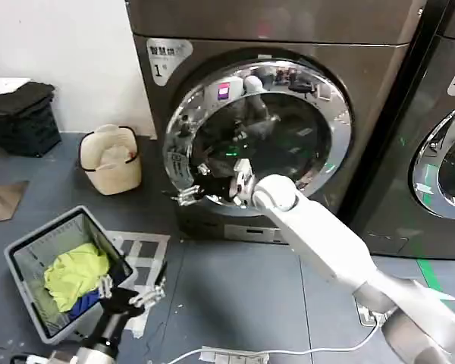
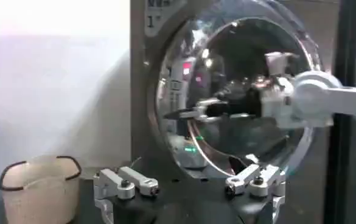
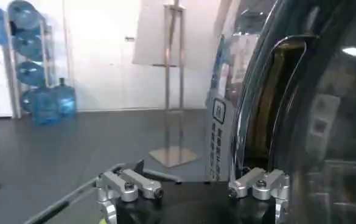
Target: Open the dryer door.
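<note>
The dryer door (image 1: 262, 136), a big round porthole with a wide chrome rim and dark glass centre, sits in the front of the bronze-grey machine (image 1: 379, 83) labelled "1", which stands on the grey floor (image 1: 235, 288) against a white wall. The right arm (image 1: 326, 243) reaches up from the lower right of the head view across the door's lower half, and the right gripper (image 1: 188, 199) is at the lower left edge of the chrome rim; its fingers are spread wide apart by the rim. The right wrist view looks along the curved chrome edge (image 3: 251, 115) from just beside it (a room with blue water bottles shows beyond it). The left gripper (image 1: 148, 292) hangs low near the floor, well apart from the door, with its fingers spread wide and holding nothing. Just beside it stands a grey laundry basket (image 1: 26, 250) with a yellow-green cloth (image 1: 76, 273) inside, and a cream basket (image 1: 110, 159) sits left of the machine
</note>
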You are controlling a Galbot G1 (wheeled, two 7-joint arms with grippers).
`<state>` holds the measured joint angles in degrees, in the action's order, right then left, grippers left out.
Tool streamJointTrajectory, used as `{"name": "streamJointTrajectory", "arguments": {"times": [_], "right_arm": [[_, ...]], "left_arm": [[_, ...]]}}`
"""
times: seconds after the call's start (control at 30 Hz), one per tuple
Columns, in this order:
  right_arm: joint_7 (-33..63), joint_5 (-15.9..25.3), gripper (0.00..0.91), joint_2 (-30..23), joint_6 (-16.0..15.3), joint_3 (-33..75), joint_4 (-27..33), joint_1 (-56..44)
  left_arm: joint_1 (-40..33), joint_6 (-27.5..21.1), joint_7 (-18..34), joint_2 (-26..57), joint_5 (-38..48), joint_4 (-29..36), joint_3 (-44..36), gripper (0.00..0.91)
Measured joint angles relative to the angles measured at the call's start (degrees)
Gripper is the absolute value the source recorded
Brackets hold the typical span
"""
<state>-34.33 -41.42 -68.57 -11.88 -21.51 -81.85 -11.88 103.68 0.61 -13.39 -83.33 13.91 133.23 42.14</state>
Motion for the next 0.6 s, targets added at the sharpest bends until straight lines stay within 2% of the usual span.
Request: {"name": "streamJointTrajectory", "arguments": {"times": [0.6], "right_arm": [[-3.46, -1.66, 0.907, 6.59, -0.37, -1.5, -10.72, -1.99]], "left_arm": [[-10.04, -4.79, -2.64, 8.01, 11.55, -6.37, 14.08, 0.907]]}}
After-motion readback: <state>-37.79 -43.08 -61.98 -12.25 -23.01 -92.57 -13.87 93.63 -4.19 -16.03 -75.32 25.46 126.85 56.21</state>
